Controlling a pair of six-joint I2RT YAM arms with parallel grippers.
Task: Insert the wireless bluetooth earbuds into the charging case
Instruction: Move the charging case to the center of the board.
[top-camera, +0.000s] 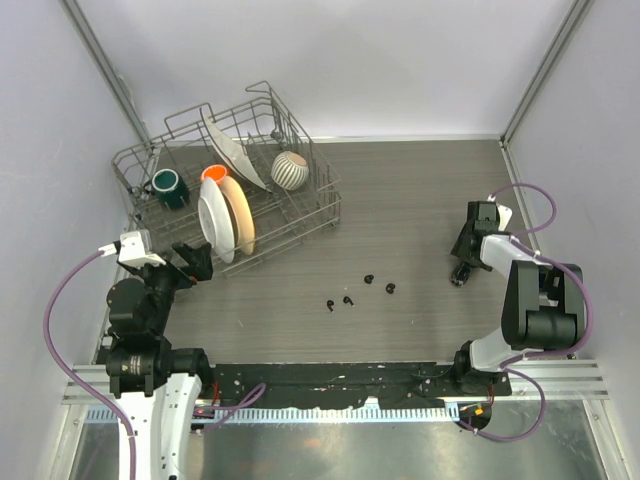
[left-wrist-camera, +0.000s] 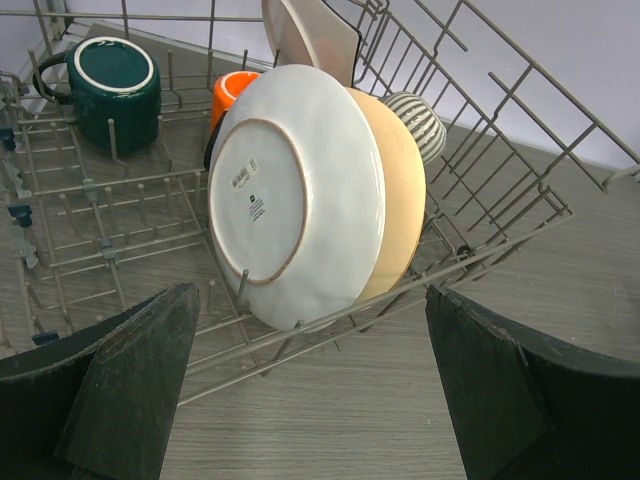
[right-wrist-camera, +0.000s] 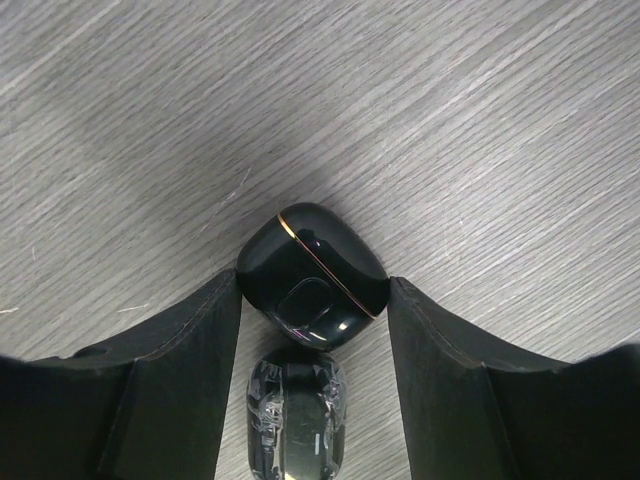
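Item one: the charging case (right-wrist-camera: 312, 275), black and glossy with its lid shut, stood on the wood-grain table (top-camera: 420, 200) at the right side, pinched between the fingers of the right gripper (top-camera: 461, 272). Item two: four wireless bluetooth earbuds (top-camera: 347, 300) lay loose near the table's middle, well apart from the case. Item three: the left gripper (left-wrist-camera: 315, 400) was spread wide and empty, facing the dish rack (top-camera: 300, 215) and its white plate (left-wrist-camera: 290, 190).

Grey wood-grain table (top-camera: 420, 200) enclosed by plain pale lavender walls (top-camera: 350, 60).
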